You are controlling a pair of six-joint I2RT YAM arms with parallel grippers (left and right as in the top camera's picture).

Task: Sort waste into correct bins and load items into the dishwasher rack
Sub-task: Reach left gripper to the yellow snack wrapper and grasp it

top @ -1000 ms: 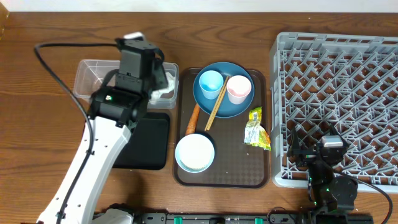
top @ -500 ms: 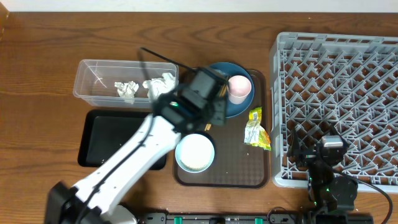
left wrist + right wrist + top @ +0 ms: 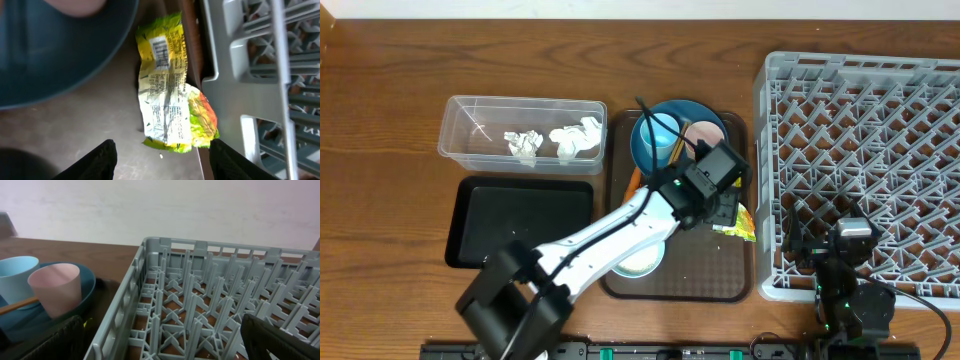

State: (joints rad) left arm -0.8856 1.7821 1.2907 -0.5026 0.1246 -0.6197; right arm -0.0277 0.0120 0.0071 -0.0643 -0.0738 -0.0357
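1. From above, we see the left arm [image 3: 650, 215] reach across the brown tray [image 3: 680, 285] on the counter [image 3: 380, 120]; its tip hangs over the yellow-green snack wrapper [image 3: 738, 218], which lies on the brown tray just beside the grey rack [image 3: 865, 150]; two white tissues [image 3: 525, 143] lie in the clear tub [image 3: 523, 110]; the black tray [image 3: 520, 215] sits just below the tub; the light blue cup [image 3: 658, 130], pink cup [image 3: 702, 133] and chopsticks [image 3: 675, 150] rest on the blue plate [image 3: 645, 160]; a bit of carrot [image 3: 633, 180] peeks out beside the plate; the bowl [image 3: 650, 262] is partly under the arm; the right arm [image 3: 845, 275] sits at the rack's near edge.
2. From the left wrist, we see the left jaws spread apart, gripping nothing; the dark fingertips [image 3: 95, 160] stand near the wrapper's [image 3: 167, 95] lower end, not touching it; the plate [image 3: 60, 50] is on one side and the rack [image 3: 260, 75] on the other.
3. From the right wrist, the right jaws are spread wide and hold nothing; the rack [image 3: 200, 305] lies ahead; the pink cup [image 3: 56, 292] and blue cup [image 3: 15, 280] stand on the plate [image 3: 90, 282].
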